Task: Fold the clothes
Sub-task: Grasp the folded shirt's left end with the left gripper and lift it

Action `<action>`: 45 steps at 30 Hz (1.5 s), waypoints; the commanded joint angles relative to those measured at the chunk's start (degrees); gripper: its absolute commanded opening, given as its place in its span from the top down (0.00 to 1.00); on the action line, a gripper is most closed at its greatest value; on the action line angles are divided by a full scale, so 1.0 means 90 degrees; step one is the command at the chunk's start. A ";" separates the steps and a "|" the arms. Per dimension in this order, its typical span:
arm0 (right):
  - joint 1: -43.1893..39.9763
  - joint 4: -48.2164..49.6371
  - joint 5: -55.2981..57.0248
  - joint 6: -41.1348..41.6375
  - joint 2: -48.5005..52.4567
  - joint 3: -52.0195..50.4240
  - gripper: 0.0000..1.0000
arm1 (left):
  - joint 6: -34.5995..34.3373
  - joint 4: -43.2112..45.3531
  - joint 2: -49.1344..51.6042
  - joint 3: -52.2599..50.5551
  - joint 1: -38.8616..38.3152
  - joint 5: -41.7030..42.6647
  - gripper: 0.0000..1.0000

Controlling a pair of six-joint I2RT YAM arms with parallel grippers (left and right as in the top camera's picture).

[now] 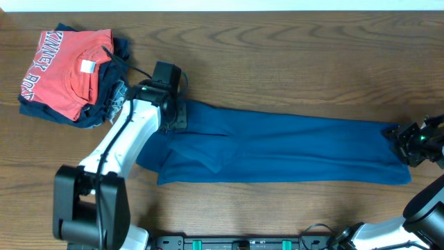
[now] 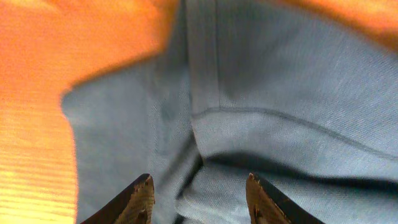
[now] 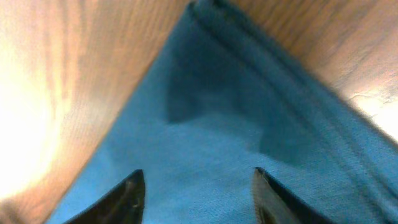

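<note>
A long blue garment point(image 1: 277, 149), folded lengthwise, lies across the middle of the wooden table. My left gripper point(image 1: 173, 118) is over its left end, open, with wrinkled blue cloth and a seam between its fingers in the left wrist view point(image 2: 198, 190). My right gripper point(image 1: 404, 142) is at the garment's right end, open, its fingers over a corner of blue cloth point(image 3: 205, 124) in the right wrist view point(image 3: 198, 186). Neither grips the cloth.
A stack of folded clothes with a red printed shirt point(image 1: 66, 73) on top sits at the back left, beside my left arm. The wooden table point(image 1: 291, 62) extends behind the garment.
</note>
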 commanded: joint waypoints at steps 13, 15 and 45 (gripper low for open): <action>-0.0158 0.0804 0.1268 -0.1530 0.0034 0.0034 0.27 | 0.0299 0.0024 0.0104 -0.0342 0.0022 0.0772 0.53; -0.0245 0.0806 0.1270 -0.1659 0.0095 0.0034 0.27 | 0.0299 0.0051 0.0126 -0.0442 0.0022 0.0772 0.53; -0.0678 0.0449 -0.0357 -0.2317 0.0415 0.0160 0.22 | 0.0080 0.0925 0.1902 -0.0330 0.1282 -0.0646 0.94</action>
